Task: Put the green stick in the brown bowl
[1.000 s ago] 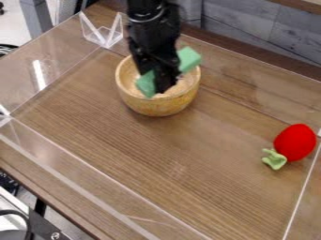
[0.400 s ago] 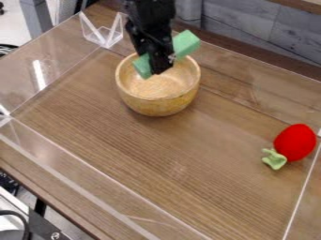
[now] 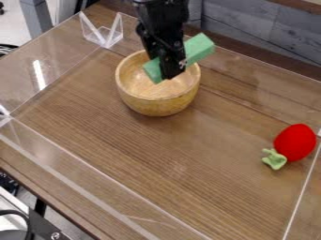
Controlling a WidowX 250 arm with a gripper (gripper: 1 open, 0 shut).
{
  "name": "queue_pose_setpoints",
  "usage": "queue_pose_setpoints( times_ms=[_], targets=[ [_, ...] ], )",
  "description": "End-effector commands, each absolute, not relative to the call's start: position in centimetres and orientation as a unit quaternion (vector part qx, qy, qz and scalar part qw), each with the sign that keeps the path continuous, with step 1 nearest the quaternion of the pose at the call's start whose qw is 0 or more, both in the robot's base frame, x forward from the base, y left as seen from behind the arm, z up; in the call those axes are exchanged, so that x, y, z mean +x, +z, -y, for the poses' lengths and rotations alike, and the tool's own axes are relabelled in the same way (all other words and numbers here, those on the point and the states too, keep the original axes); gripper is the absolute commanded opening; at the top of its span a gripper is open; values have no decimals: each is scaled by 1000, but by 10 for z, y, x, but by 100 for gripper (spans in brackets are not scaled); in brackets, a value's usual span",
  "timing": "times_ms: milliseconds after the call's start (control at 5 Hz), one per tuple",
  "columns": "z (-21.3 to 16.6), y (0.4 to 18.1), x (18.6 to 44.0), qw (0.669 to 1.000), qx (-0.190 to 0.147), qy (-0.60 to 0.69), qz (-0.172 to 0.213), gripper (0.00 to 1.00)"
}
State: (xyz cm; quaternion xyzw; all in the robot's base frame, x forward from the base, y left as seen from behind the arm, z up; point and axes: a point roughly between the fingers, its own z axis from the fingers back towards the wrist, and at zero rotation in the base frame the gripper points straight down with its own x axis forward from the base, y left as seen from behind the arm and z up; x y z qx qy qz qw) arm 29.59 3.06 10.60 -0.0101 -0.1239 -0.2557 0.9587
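The green stick [image 3: 191, 52], a flat mint-green block, hangs tilted just above the brown bowl [image 3: 156, 97], its lower end over the bowl's pale inside. My black gripper [image 3: 164, 58] comes down from above and is shut on the stick around its middle, hiding part of it. The round wooden bowl stands on the table toward the back left, with nothing showing inside it.
A red strawberry toy [image 3: 295, 142] with a pale green stem [image 3: 273, 159] lies at the right edge. Clear plastic walls [image 3: 100, 33] fence the wooden table on all sides. Bare wood stretches across the front and middle.
The gripper has lifted the green stick up out of the bowl and carried it slightly right.
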Motion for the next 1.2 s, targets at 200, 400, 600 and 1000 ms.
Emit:
queue_pose_setpoints(
  times_ms=[200, 400, 600, 1000],
  targets=[
    [-39, 83, 301, 938, -13, -322, 131, 0],
    [-42, 66, 300, 929, -18, -349, 124, 0],
    [-33, 71, 304, 937, -15, -326, 122, 100],
    [-18, 93, 314, 952, 4, -277, 127, 100]
  ],
)
